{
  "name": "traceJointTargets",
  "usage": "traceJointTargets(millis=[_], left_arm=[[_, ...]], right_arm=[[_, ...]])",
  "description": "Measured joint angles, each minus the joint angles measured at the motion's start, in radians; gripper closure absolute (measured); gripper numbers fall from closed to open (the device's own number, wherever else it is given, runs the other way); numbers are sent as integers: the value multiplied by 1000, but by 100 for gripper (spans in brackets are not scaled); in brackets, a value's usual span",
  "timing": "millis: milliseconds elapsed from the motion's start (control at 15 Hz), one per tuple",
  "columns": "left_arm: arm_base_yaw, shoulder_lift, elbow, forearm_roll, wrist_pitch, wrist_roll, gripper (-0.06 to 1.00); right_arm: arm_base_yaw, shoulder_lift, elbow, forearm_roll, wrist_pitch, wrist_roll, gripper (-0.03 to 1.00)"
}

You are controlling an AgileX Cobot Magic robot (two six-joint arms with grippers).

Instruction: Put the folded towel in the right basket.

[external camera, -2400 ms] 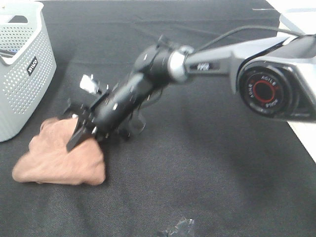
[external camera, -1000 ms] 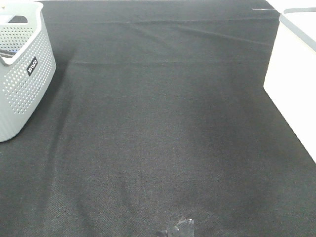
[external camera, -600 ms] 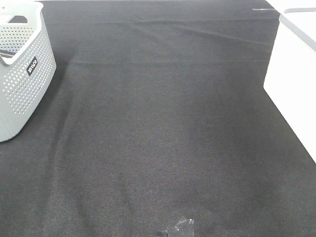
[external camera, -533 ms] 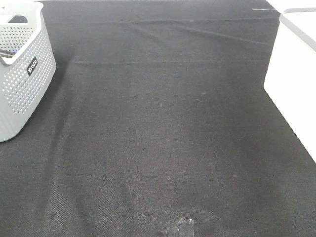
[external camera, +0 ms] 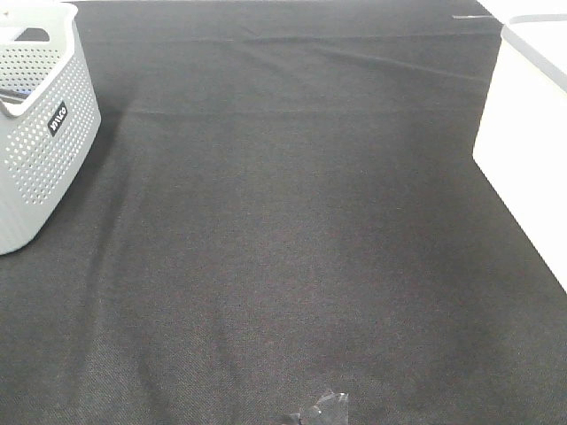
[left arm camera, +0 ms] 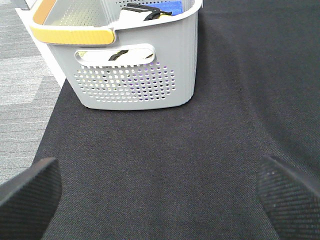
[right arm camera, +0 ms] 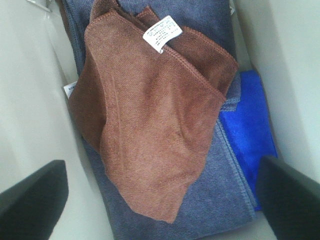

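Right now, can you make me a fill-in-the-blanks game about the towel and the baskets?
The towel with the white label is ___ in colour.
The right gripper above it is ___, holding nothing.
The grey basket has walls full of small ___.
The tablecloth is ___ in colour.
Missing words: brown; open; holes; black.

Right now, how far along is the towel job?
Done: the brown towel lies inside the white basket, on a grey towel and beside a blue towel. In hand: nothing; the right tool hangs open above it, gripping nothing, and the left tool is open near the grey basket. Left: probably only pulling the right arm out.
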Motion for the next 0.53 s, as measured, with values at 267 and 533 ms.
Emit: traceJointTargets(millis=[267,533], left_arm=[[0,0,0,2,0,0,-5],[0,0,0,9,0,0,-5]], right_arm=[[0,-62,-74,31,-1,19,-1],[0,-292,-41,98,-3,6,0]])
